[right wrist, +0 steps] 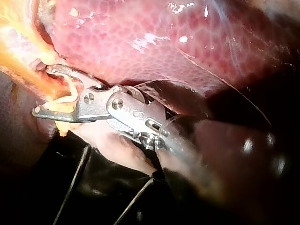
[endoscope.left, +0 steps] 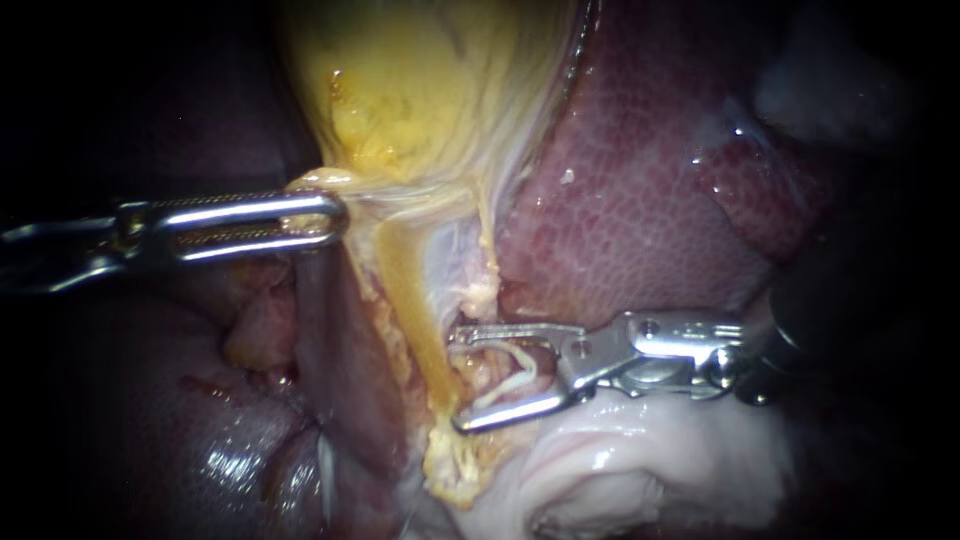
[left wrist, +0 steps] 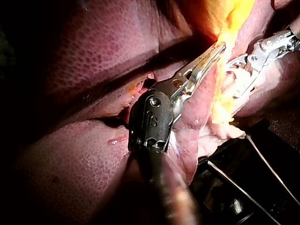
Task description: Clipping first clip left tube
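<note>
Steel right instrument holds its jaws wide around the yellow tube, no clip on it yet; left instrument jaws clamp the yellow gallbladder.

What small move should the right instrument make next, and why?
Probably ease the right instrument a little forward across the yellow tube. Its open jaws, with a whitish clip between them, seem to reach only the tube's near edge, so closing now might catch just part of it. The left instrument grips the lower end of the gallbladder.
</note>
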`<state>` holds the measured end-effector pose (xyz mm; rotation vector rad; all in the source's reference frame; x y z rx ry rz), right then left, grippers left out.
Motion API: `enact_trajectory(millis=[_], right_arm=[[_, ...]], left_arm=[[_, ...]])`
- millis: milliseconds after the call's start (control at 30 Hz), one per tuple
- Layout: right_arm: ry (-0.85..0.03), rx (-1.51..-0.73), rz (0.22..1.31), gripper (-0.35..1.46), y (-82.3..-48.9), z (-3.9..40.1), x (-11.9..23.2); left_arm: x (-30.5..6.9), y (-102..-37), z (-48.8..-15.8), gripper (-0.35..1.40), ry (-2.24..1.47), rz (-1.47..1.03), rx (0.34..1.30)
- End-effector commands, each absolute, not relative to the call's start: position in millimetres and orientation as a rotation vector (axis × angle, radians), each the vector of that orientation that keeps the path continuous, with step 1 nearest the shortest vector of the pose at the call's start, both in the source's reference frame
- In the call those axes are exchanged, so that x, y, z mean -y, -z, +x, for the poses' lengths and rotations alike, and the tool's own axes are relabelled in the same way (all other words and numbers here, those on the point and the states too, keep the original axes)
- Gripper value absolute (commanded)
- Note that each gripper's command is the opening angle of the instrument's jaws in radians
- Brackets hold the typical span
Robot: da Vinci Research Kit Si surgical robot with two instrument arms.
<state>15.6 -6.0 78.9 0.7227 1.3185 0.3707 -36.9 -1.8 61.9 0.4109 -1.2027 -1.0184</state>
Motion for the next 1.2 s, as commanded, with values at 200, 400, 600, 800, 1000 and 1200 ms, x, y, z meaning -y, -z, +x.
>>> enact_trajectory(millis=[200, 400, 600, 800, 1000, 1200], right_arm=[[-0.361, -1.316, 0.763, 0.6, -79.1, 16.7, 6.7], [-0.336, -1.327, 0.85, 0.6, -78.0, 17.1, 7.6], [-0.297, -1.338, 0.926, 0.58, -76.8, 17.4, 8.6], [-0.283, -1.335, 0.955, 0.58, -77.5, 18.8, 9.8], [-0.278, -1.328, 0.968, 0.58, -78.6, 20.4, 10.7], [-0.283, -1.331, 0.958, 0.48, -79.7, 20.6, 10.6]], left_arm=[[1.8, -61.9, -36.9, -0.35, 1.01, 0.411, 1.204], [1.3, -62.9, -36.8, -0.35, 0.993, 0.401, 1.206], [0.3, -65.5, -36.3, -0.35, 0.976, 0.398, 1.21], [0.3, -67.8, -37.1, -0.35, 0.965, 0.402, 1.209], [0.5, -68.2, -38.9, -0.35, 0.953, 0.415, 1.21], [0.9, -67.3, -39.5, -0.35, 0.946, 0.416, 1.212]])
